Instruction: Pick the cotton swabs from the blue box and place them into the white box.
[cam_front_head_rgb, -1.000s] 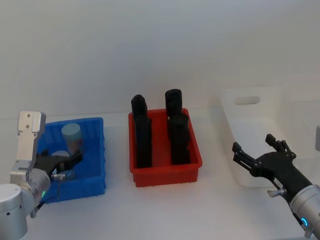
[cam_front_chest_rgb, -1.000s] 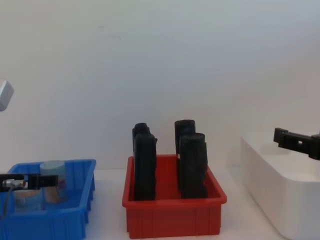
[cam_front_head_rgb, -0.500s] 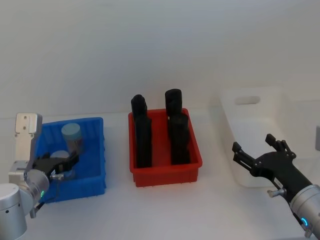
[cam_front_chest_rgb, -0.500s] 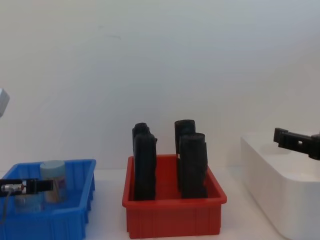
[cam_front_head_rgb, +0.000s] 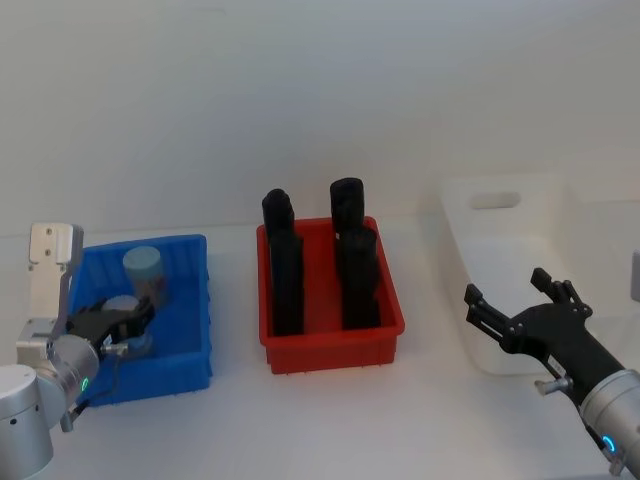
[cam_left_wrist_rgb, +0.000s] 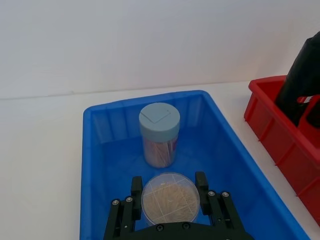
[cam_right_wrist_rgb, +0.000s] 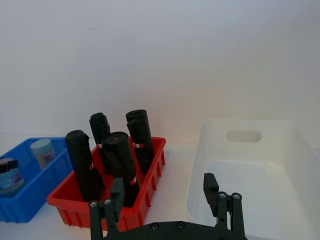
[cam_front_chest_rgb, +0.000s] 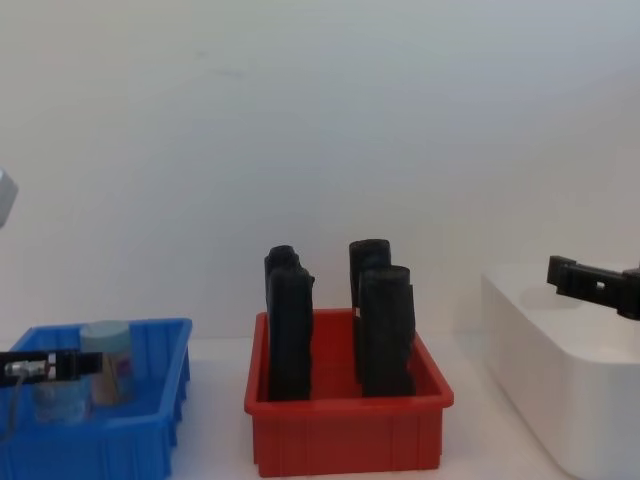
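White desk (cam_front_head_rgb: 330, 420): the left tool (cam_left_wrist_rgb: 168, 179) sat clenched on the near clear cylindrical plastic tub of cotton swabs (cam_left_wrist_rgb: 170, 199) inside the bright blue plastic bin (cam_left_wrist_rgb: 95, 150). Light, slick, likely crushable; mid-wall looked the hold. Right tool (cam_front_head_rgb: 505, 286) hung released beside the white plastic tub (cam_front_head_rgb: 500, 183).

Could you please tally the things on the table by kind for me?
cotton swab tubs: 2
black upright rolls: 4
blue box: 1
red bin: 1
white box: 1
Total: 9
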